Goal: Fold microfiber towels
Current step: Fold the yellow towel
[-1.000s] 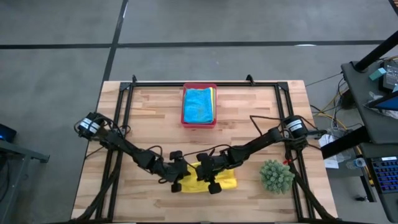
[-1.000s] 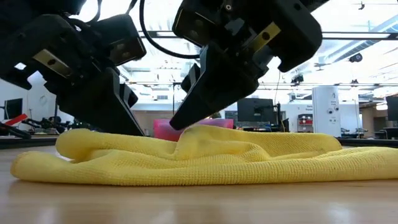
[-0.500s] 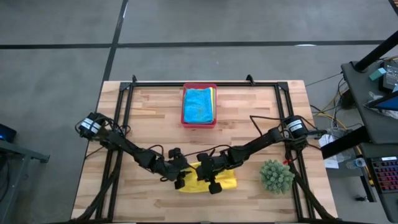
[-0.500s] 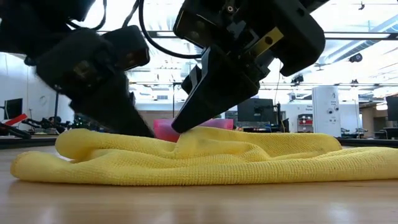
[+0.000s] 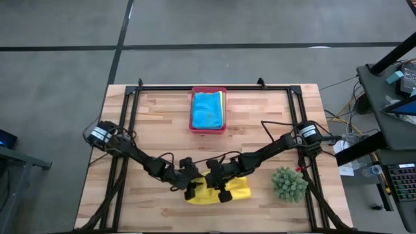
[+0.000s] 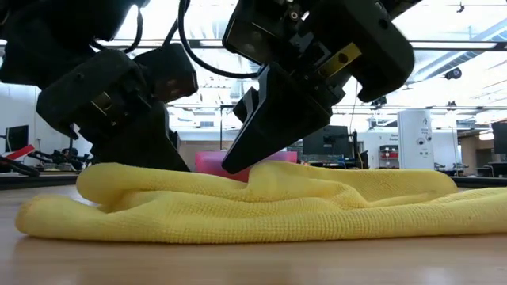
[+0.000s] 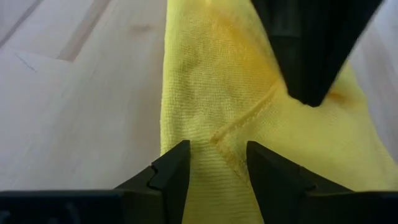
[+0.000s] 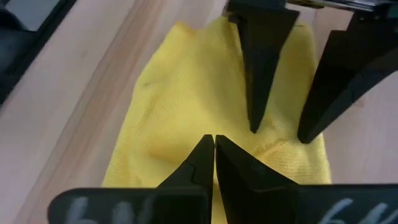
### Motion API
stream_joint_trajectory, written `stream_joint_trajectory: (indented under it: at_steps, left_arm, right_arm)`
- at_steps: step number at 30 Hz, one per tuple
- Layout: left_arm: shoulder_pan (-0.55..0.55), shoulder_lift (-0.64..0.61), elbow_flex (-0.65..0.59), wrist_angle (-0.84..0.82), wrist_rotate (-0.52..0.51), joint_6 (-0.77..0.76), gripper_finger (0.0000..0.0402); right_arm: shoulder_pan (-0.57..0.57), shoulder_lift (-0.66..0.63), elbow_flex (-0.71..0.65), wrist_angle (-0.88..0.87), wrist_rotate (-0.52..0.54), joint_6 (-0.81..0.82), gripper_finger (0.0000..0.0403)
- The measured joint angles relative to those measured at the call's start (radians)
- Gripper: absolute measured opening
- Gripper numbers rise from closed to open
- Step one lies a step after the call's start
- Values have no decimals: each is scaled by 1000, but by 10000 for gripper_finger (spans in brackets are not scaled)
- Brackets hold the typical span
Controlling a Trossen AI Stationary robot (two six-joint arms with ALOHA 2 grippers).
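Both my arms reach low over the near edge of the table, wrists bent down, grippers close beside each other. My left gripper [image 7: 217,158] stands with its fingers [image 7: 171,168] parted, a clear gap between them. My right gripper [image 8: 214,155] has its fingers [image 8: 198,160] pressed together, tips pointing down.

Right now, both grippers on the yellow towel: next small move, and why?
Probably lower the left gripper and close it on the towel. Its fingers stand apart over the yellow towel, gripping nothing, while the right gripper is shut with its tips down on the cloth, which lies folded over but rumpled. That gives a hold to smooth it.
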Motion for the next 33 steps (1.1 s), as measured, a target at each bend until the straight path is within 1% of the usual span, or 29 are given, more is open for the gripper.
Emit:
stream_joint_trajectory:
  at_steps: [5,8,11,15,21,28,33]
  left_arm:
    - [0,-15,0,12,-10,80,143]
    - [0,-15,0,17,-8,84,143]
    - [0,-15,0,19,-7,86,143]
    - [0,-15,0,36,-4,86,143]
    - [0,-15,0,36,-3,83,143]
    - [0,-14,-1,34,-3,78,143]
    - [0,-20,-2,-55,0,75,143]
  right_arm:
    - [0,0,0,0,17,8,9]
    - [0,0,-1,0,82,12,9]
    - [-1,0,-4,0,108,11,9]
    - [-11,21,-7,4,110,4,9]
    - [-33,78,-3,40,108,38,9]
    - [-53,89,-3,68,106,72,9]
    - [-53,84,-2,71,108,51,9]
